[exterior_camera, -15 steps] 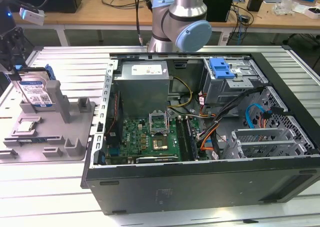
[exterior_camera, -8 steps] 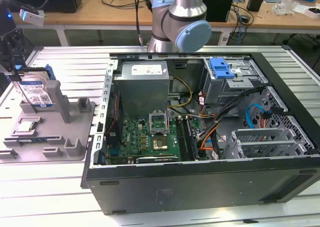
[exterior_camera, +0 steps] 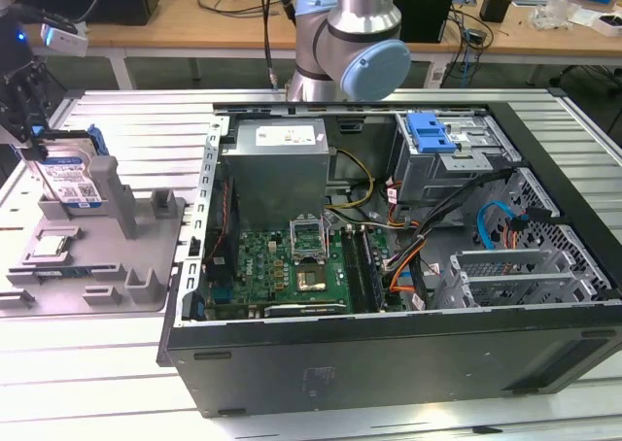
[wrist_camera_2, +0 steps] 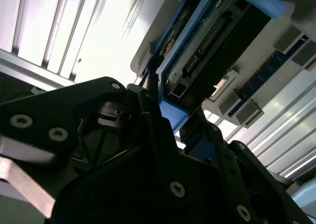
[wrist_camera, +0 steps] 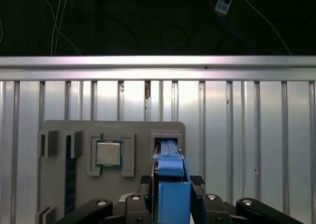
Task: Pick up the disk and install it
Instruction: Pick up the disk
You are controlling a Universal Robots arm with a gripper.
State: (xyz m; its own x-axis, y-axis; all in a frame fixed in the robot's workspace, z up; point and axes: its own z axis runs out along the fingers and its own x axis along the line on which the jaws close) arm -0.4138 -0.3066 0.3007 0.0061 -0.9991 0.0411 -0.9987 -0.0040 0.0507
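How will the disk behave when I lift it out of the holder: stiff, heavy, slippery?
Likely stiff and dense for its size: the disk shows a metal body. Its blue plastic carrier frame, held in the gripper, looks smooth, so it may slip. Slotted upright in the grey holder, it could bind if tilted.

The pincer (exterior_camera: pixel 34 142) is clamping the disk (exterior_camera: pixel 73 179), which is standing in the holder's (exterior_camera: pixel 126 266) slot, with a grey post (exterior_camera: pixel 109 193) crowding it just beside. Bare surface (exterior_camera: pixel 126 116) is lying open around the holder. Well apart from the pincer, the case (exterior_camera: pixel 389 354) wall is rising, with cables (exterior_camera: pixel 437 218) cluttering its inside.
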